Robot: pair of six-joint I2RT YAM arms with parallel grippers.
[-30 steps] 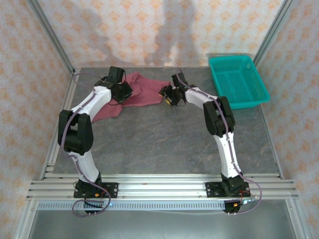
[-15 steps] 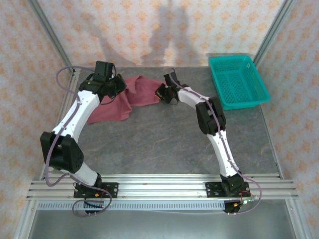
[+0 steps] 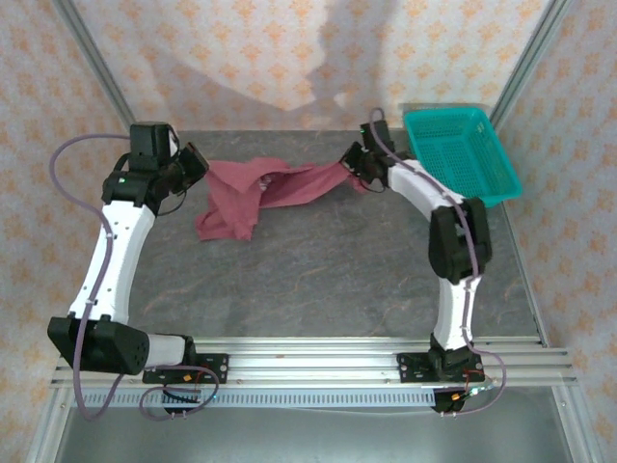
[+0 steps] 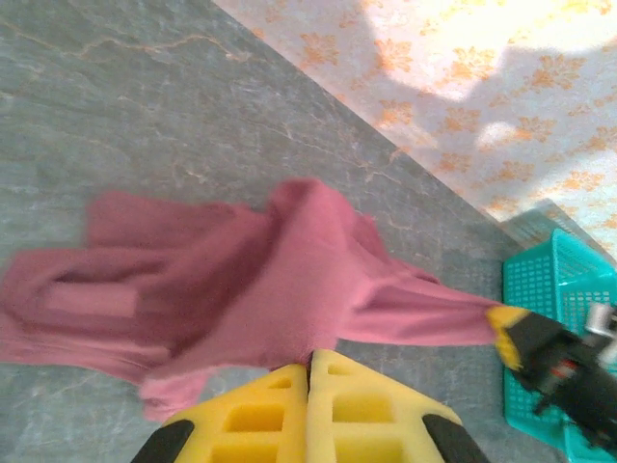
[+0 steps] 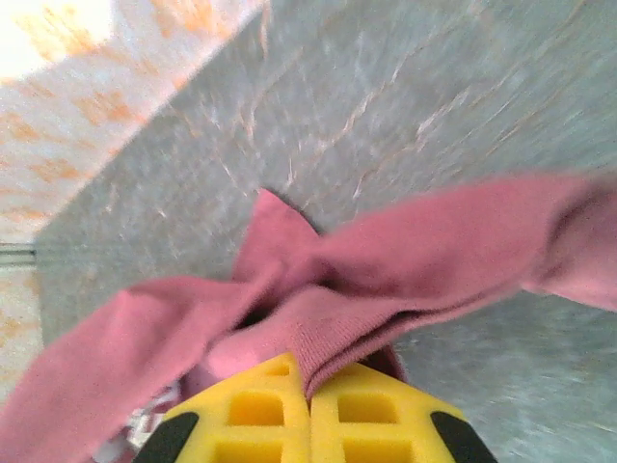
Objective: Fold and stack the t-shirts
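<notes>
Grey table (image 3: 318, 270). We judge t-shirt (image 3: 255, 193) limp, light; left gripper (image 4: 310, 365) and right gripper (image 5: 310, 388) each pinch fabric edge; grip corners.

The grey marbled table (image 3: 318, 260) carries a maroon shirt (image 3: 241, 198) near its far edge and a teal basket (image 3: 461, 154) at its far right corner.

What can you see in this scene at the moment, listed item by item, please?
t-shirt: one, maroon, stretched between both grippers at the far side, left part drooping to the table.
basket: one, teal mesh, far right corner.
table: one, grey marbled, under everything.
wall panels: cream floral, around the far and side edges.
rails: silver, near edge, carrying the arm bases.
left gripper: one, yellow pads, shut on the t-shirt's left end.
right gripper: one, yellow pads, shut on the t-shirt's right end, beside the basket.
</notes>
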